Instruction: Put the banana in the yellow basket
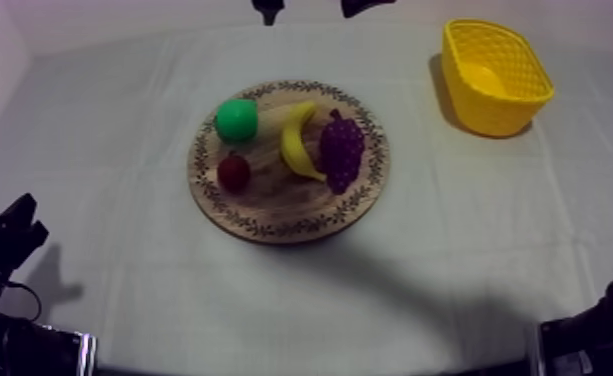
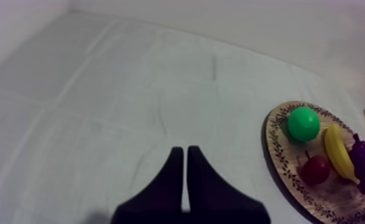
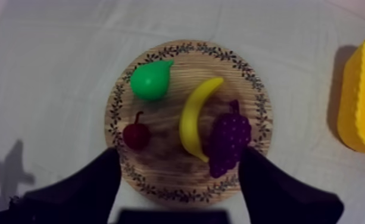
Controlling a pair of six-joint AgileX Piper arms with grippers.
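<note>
The yellow banana (image 1: 295, 140) lies on the round wooden board (image 1: 280, 207) at the table's middle, between a green pear (image 1: 237, 119) and purple grapes (image 1: 341, 150). A small red fruit (image 1: 234, 172) sits in front of the pear. The yellow basket (image 1: 495, 75) stands at the far right. My left gripper (image 2: 184, 154) is shut on nothing, low over bare cloth, well left of the board (image 2: 278, 152) and banana (image 2: 338, 154). My right gripper (image 3: 180, 154) is open above the board's near rim (image 3: 187, 47), its fingers either side of the banana (image 3: 193, 119) and grapes (image 3: 229, 140), not touching.
My left arm (image 1: 5, 240) rests at the near left edge and my right arm (image 1: 595, 335) reaches over the board. The two dark shapes (image 1: 267, 8) at the top view's upper edge are my right gripper's fingers. Bare cloth lies between the board and the basket (image 3: 363, 98).
</note>
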